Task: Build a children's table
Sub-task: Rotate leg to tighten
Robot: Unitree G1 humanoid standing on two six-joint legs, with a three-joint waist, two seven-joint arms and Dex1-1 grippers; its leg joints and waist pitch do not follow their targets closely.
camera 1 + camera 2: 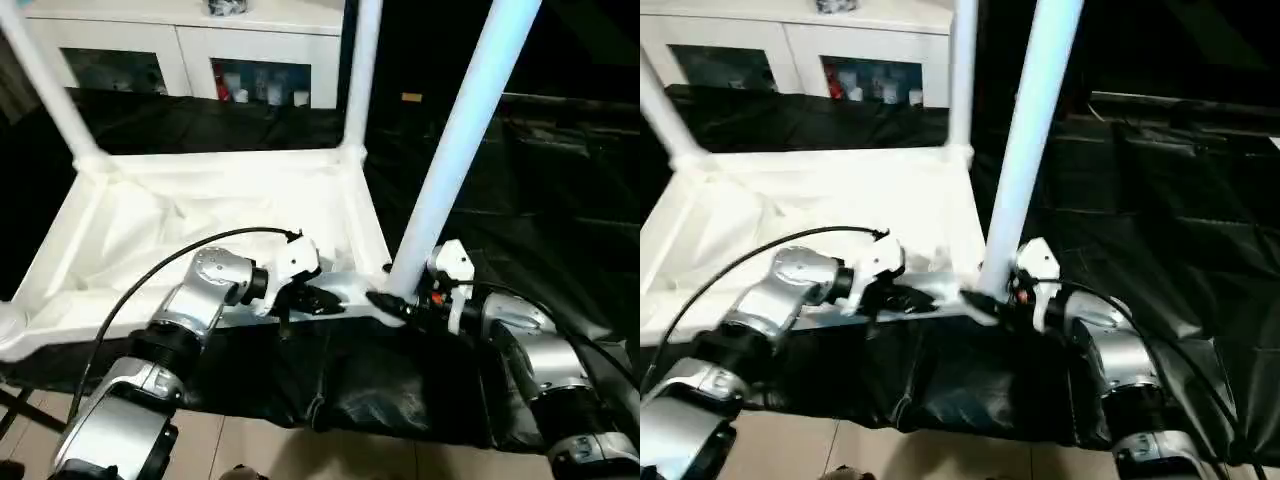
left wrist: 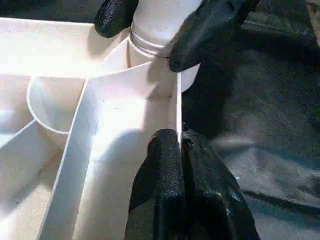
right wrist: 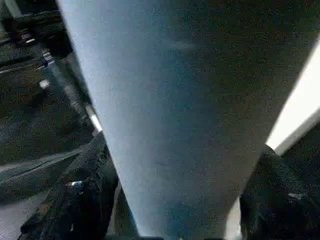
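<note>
R end effector [image 1: 392,300] pinches leg [image 1: 460,140] base at near corner socket; leg axis runs up, tilted away. L end effector [image 2: 175,150] clamps table-top rim [image 2: 178,105] just beside socket. Seating depth unclear.

A white cabinet [image 1: 190,60] with glass doors stands at the back, small items behind its panes. Before the cabinet, black sheeting [image 1: 560,200] drapes the counter; pale floor tiles [image 1: 300,450] lie nearest.
</note>
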